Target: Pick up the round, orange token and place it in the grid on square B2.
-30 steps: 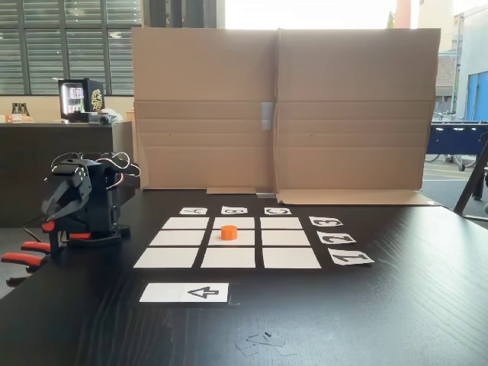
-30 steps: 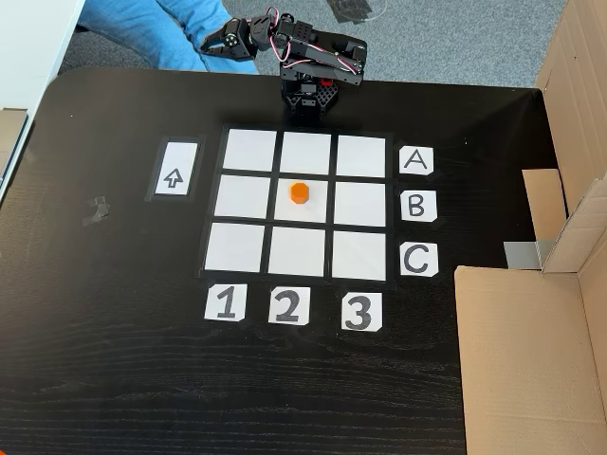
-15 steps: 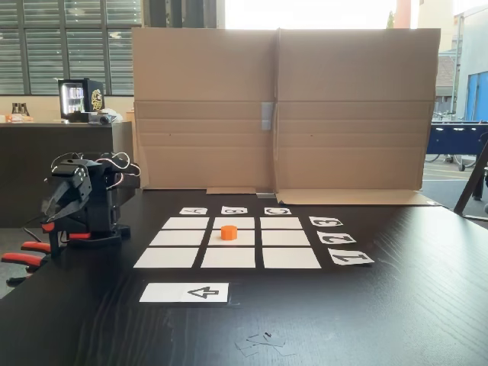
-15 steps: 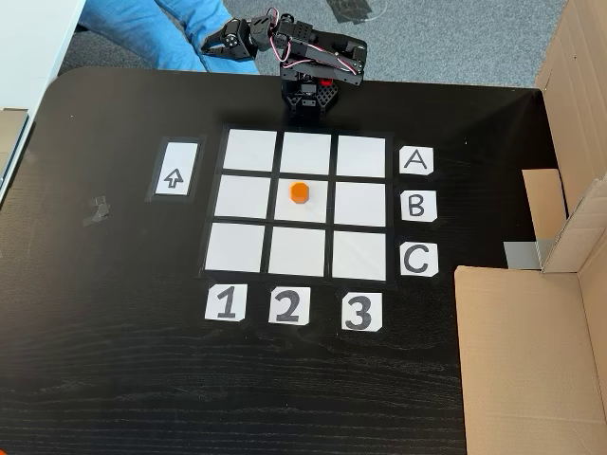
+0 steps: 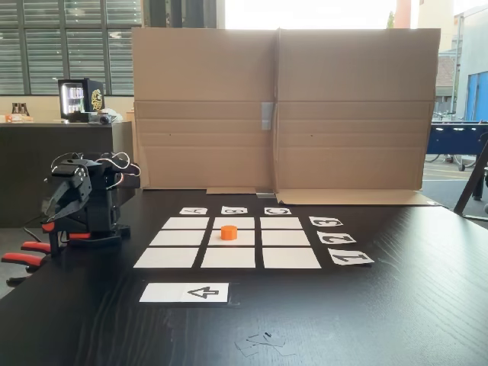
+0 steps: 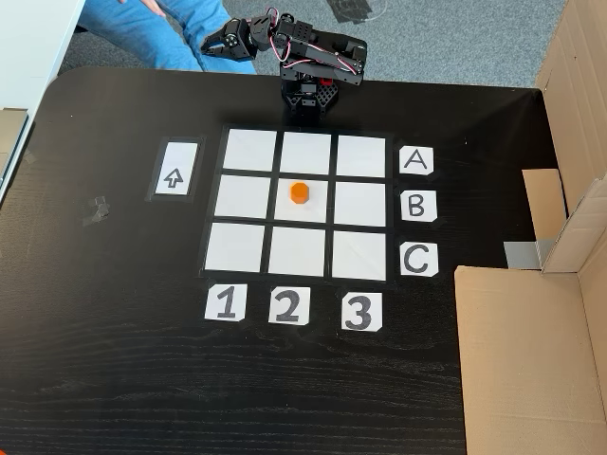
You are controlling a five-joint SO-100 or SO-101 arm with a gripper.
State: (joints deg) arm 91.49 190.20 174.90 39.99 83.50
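Note:
The orange token (image 5: 228, 232) (image 6: 300, 192) rests on square B2 (image 5: 245, 238) (image 6: 318, 205), the centre rectangle of the white 3x3 grid (image 5: 166, 258) (image 6: 235, 246). The black arm is folded up over its base at the table's edge, well away from the token. My gripper (image 5: 53, 213) (image 6: 207, 44) hangs past that edge. In a fixed view it points down at the left, and in the top-down fixed view it points left at the top. Its jaws look shut with nothing between them.
A white strip with a black arrow (image 5: 184, 292) (image 6: 179, 169) lies beside the grid. Cardboard walls (image 5: 282, 107) (image 6: 531, 351) bound one side. Red clamps (image 5: 23, 259) hold the arm's base. A person's blue-clad legs (image 6: 142, 28) are behind the arm. Tape scraps (image 6: 95, 210) lie on the table.
The folded arm and the gripper have not moved. The token has stayed on the centre square.

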